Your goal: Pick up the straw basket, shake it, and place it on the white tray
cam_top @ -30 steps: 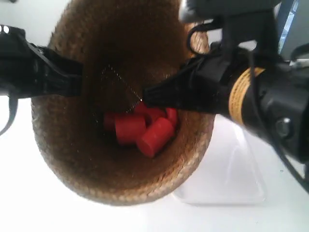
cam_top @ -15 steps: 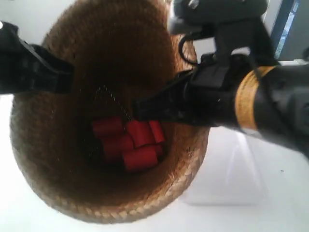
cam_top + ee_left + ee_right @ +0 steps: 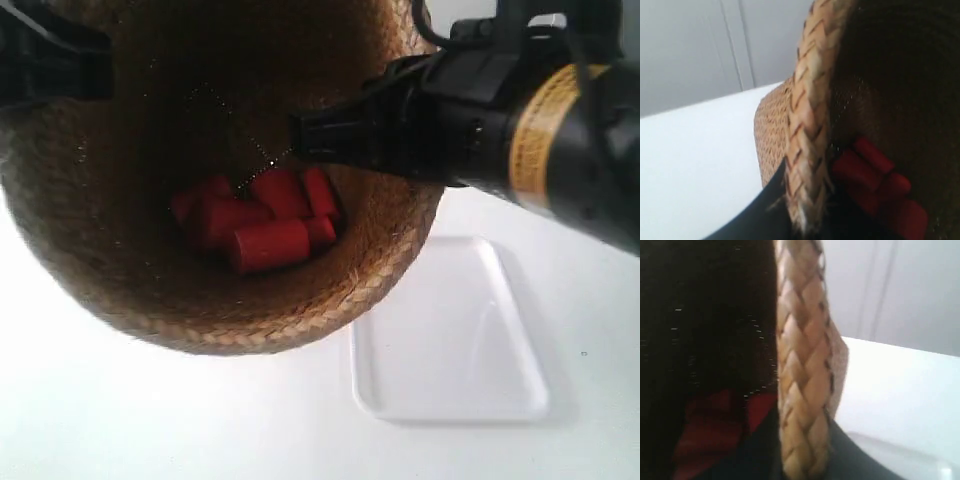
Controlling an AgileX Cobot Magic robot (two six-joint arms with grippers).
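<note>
The straw basket point(image 3: 130, 270) hangs in the air close to the exterior camera, mouth up, with several red cylinders point(image 3: 265, 245) on its dark bottom. The arm at the exterior view's left grips the rim near the top left corner. The arm at the exterior view's right reaches over the opposite rim. In the left wrist view my left gripper point(image 3: 805, 220) is shut on the braided rim point(image 3: 810, 100). My right gripper point(image 3: 805, 460) is shut on the rim point(image 3: 802, 365) too. The white tray point(image 3: 450, 350) lies on the table below, to the basket's right.
A white tabletop point(image 3: 120, 420) spreads under the basket and round the tray. A pale wall point(image 3: 700, 45) stands behind the table.
The basket has swung left and up in the exterior view with both arms. The red cylinders have shifted inside it. More of the white tray now shows.
</note>
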